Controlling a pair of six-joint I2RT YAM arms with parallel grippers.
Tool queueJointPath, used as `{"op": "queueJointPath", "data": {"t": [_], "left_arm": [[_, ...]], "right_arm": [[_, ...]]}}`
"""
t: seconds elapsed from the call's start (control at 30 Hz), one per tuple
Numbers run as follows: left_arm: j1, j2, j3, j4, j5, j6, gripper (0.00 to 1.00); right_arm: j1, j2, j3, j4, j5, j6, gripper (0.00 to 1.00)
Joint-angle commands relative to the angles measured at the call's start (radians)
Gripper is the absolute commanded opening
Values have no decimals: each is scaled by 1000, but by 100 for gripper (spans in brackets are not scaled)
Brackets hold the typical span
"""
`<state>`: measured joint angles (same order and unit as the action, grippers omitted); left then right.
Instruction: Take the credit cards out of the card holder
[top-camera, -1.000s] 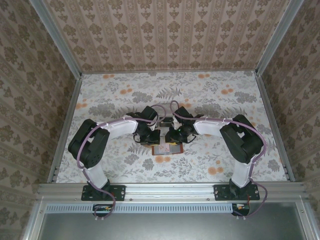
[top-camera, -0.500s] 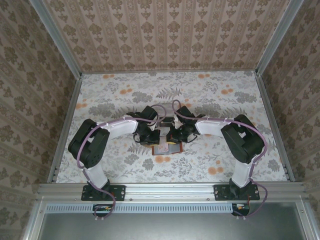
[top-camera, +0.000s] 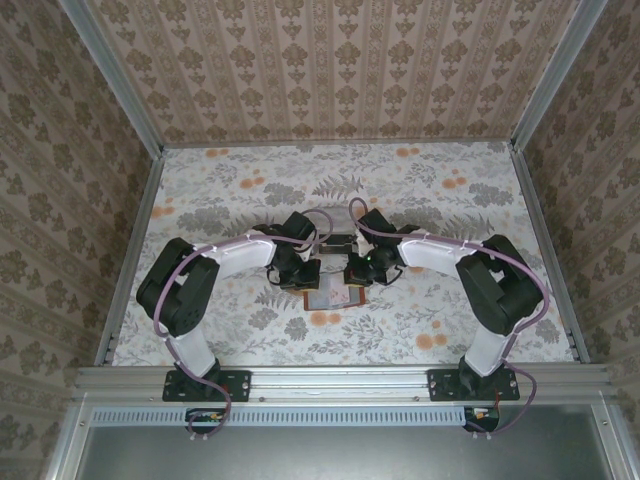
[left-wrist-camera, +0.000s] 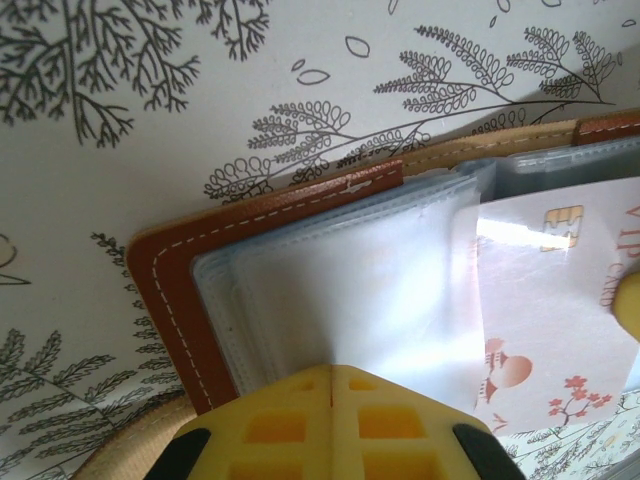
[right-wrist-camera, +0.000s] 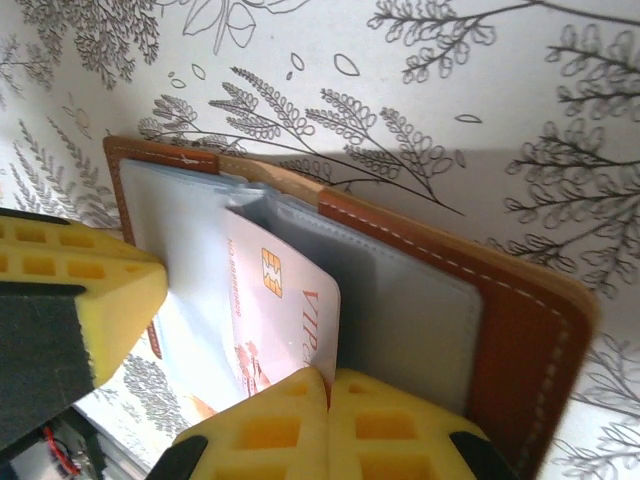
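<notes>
Left gripper (top-camera: 305, 272) and right gripper (top-camera: 358, 275) are seen from above, brought tip to tip over the card holder (top-camera: 331, 298). The holder lies open on the flowered table (top-camera: 450, 200), in its near half and midway between the two arms. How the jaws stand cannot be told from this view.

From the left wrist, the left gripper (left-wrist-camera: 333, 380) is shown with its yellow fingers pressed together, apparently pinching the clear sleeves (left-wrist-camera: 350, 270) on the left half of the card holder (left-wrist-camera: 175, 300). A pale pink credit card (left-wrist-camera: 545, 300) with a gold chip (left-wrist-camera: 563, 226) is seen to the right, partly drawn out of its pocket.

From the right wrist, the right gripper (right-wrist-camera: 327, 385) is likewise shown closed, its fingers nipped on the near edge of the credit card (right-wrist-camera: 270, 300). The brown border of the card holder (right-wrist-camera: 520, 340) is seen flat on the table beyond it.

The card is judged to be only partly out, and several risks are noted:
- Only a thin edge of slick plastic is held, so the card could slip from the pinch if it is pulled quickly.
- Should the hold on the thin sleeves give, the whole holder would be dragged along with the card rather than emptied.
- A pull made at an angle to the pocket could bend the card or strain the sleeve seam.
</notes>
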<state>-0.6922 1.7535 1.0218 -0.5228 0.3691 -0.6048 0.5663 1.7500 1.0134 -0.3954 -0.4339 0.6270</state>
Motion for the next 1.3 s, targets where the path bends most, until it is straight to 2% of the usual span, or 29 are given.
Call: {"op": "queueJointPath", "data": {"t": [0.0,0.37,0.83,1.27], "left_arm": [[-3,20,-19,-36,-36,11,6],[-2,9,-21,-30,-33,11,6],[-2,0,-34,-8,-19,6,6],[4,-27,-28,0,-12,4,7]], "right_arm": [[-6,-24,22,-124,101,-49,3],[-5,-31,38,-134,111,-39,3],[20,-38,-4,26,-58,86,13],[30,-45,-9,11,-30,91,9]]}}
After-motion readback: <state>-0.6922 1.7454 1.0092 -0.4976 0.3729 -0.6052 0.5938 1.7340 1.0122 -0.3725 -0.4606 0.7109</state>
